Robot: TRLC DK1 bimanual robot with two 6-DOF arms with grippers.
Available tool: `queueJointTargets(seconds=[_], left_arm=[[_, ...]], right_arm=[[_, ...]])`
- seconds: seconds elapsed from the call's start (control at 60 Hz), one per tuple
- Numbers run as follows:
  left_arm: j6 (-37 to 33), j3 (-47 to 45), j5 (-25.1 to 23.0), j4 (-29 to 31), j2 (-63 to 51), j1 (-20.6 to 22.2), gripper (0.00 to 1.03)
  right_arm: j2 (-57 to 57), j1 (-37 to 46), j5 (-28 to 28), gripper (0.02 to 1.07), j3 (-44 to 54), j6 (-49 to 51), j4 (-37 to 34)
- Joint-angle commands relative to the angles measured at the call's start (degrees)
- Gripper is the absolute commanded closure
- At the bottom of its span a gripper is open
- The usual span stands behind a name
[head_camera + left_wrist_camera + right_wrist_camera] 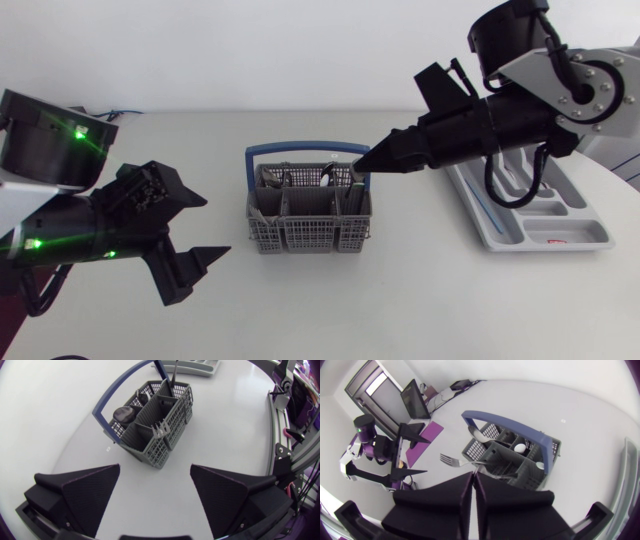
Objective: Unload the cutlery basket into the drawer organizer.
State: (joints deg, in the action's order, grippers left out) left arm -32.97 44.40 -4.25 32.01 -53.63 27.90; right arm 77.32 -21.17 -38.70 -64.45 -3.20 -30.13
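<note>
Left claw (pixel 216 226) spread, right claw (pixel 361 171) closed

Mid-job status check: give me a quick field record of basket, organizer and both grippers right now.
cutlery basket: upright, loaded; fork tines-up in an outer compartment
drawer organizer: flat on table beside basket, apart from it
left gripper: jaws open, empty, over table short of basket
right gripper: jaws closed, tips at basket's corner compartment on organizer's side; grip on cutlery unclear

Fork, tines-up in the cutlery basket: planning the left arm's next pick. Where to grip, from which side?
Probably the fork by its neck, just below the tines, from above: only that end clears the basket walls; the handle is sunk inside.
</note>
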Motion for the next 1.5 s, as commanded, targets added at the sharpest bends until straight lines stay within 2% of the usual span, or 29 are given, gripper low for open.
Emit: queueJointTargets(seconds=[0.0,0.217,0.367,0.45,0.5,0.567,0.75,0.967,1.2,1.3,1.483], left_arm=[[0.89,1.48,-0.67,0.77,0.63,-0.39,0.06],[0.72,1.56,-0.67,1.48,1.07,-0.39,0.06],[0.54,1.74,-0.67,1.48,1.24,-0.74,0.06],[0.54,1.83,-0.67,1.39,1.16,-0.74,0.06],[0.54,2.00,-0.67,1.39,1.07,-0.65,0.06],[0.54,2.27,-0.76,1.39,0.89,-0.57,0.06],[0.72,2.79,-0.67,1.48,0.63,-0.57,0.06],[0.98,4.03,-0.76,2.09,0.01,-0.30,0.06],[1.59,5.17,-0.32,2.62,-0.87,0.22,0.06],[1.59,5.34,-0.23,2.97,-0.87,0.22,0.06],[1.59,6.05,-0.14,3.50,-1.04,0.31,0.06]], right_arm=[[-1.56,0.87,-1.29,1.01,1.78,0.04,-1.51],[-7.80,9.22,-1.64,1.01,-0.24,4.87,-10.65],[-10.17,20.47,1.26,1.01,0.90,13.22,-17.68],[-10.96,26.35,3.19,1.01,2.83,17.18,-18.21],[-11.05,29.34,6.35,1.01,4.24,19.73,-17.95],[-11.05,33.03,11.01,1.01,6.35,22.89,-16.10],[-9.29,43.14,20.59,1.01,12.77,28.87,-4.15],[0.55,53.16,21.38,1.01,12.94,34.49,4.29],[10.22,56.06,22.61,1.01,12.24,36.42,11.50],[12.68,55.71,26.57,1.01,13.91,36.95,18.18],[18.04,55.45,31.40,1.01,13.29,35.81,21.43]])
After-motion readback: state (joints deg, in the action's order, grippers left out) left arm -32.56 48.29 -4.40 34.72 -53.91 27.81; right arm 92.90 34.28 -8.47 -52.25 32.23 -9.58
